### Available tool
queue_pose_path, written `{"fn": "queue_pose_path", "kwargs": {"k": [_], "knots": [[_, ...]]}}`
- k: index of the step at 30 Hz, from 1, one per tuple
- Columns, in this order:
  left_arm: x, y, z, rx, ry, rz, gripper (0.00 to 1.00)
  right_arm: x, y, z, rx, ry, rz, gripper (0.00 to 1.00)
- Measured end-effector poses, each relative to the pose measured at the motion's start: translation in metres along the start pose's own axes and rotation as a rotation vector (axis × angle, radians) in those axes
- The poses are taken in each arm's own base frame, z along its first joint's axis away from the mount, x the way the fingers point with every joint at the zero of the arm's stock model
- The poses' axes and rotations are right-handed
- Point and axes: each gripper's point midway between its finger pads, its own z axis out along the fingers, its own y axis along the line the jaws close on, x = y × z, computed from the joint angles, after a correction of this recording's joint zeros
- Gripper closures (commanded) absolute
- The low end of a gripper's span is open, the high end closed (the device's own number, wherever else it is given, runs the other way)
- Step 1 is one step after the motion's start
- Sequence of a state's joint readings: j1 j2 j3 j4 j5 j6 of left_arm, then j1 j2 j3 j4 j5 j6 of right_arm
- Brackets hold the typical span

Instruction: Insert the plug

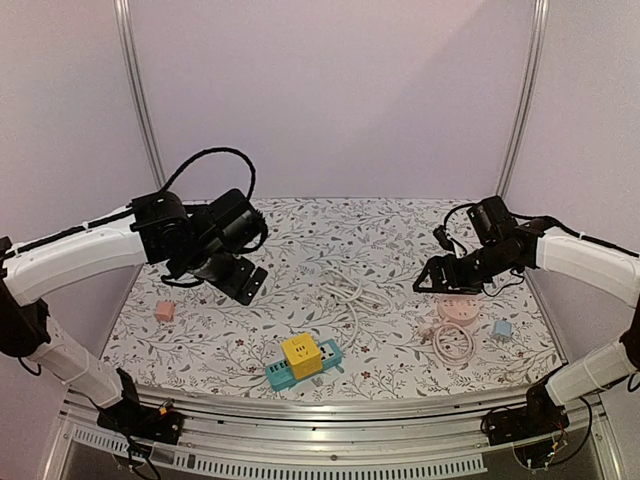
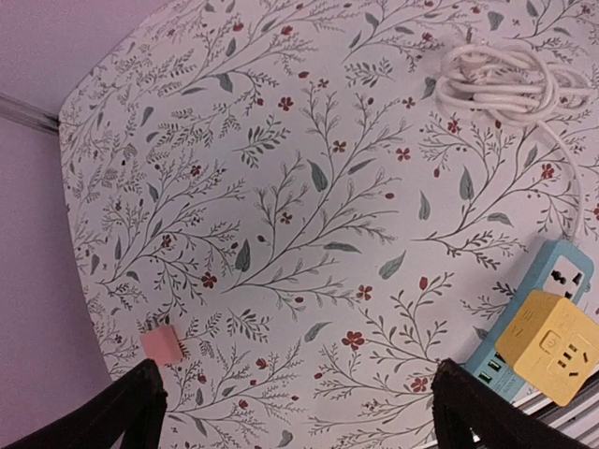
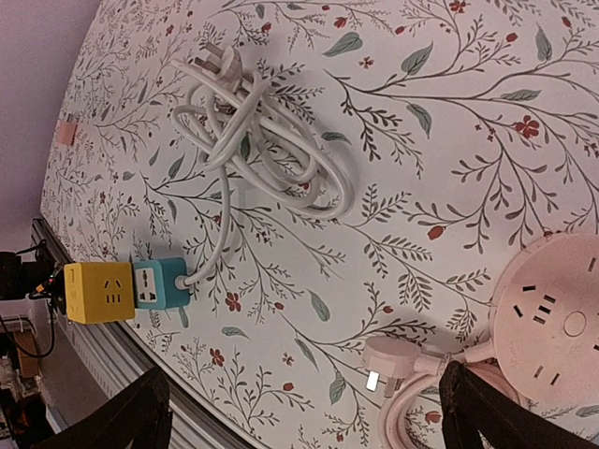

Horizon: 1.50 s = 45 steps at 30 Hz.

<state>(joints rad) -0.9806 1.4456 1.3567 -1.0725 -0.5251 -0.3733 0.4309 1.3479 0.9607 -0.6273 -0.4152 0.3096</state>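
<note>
Outward from the cord [image 3: 245, 122], white plug [image 3: 222, 54] prongs

White arms [image 1: 75, 255], black wrists [image 1: 200, 235], looped cables [image 1: 205, 153].

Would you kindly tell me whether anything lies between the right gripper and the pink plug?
Nothing visible does. The right gripper hangs open above the pink plug, which lies uncovered on the tablecloth beside the round pink socket.
</note>
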Motion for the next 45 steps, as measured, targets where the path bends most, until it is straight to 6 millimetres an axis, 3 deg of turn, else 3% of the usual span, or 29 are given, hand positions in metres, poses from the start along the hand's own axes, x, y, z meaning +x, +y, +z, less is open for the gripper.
{"fn": "queue_pose_path", "kwargs": {"k": [15,22,32,39,45], "knots": [[0.082,0.073,0.036,-0.133,0.252,-0.303,0.11,0.004,0.003,0.005,-0.031,0.030,0.009,0.01],[0.122,0.097,0.054,-0.154,0.391,-0.430,0.12,0.004,0.005,0.005,-0.042,0.032,0.008,0.01],[0.148,0.128,0.091,-0.127,0.535,-0.560,0.16,0.002,0.008,0.004,-0.053,0.029,0.005,0.01],[0.168,0.138,0.124,-0.092,0.640,-0.595,0.16,0.002,0.008,0.004,-0.051,0.029,0.006,0.01],[0.180,0.148,0.141,-0.065,0.699,-0.624,0.22,0.002,0.007,0.003,-0.044,0.023,0.006,0.01]]}}
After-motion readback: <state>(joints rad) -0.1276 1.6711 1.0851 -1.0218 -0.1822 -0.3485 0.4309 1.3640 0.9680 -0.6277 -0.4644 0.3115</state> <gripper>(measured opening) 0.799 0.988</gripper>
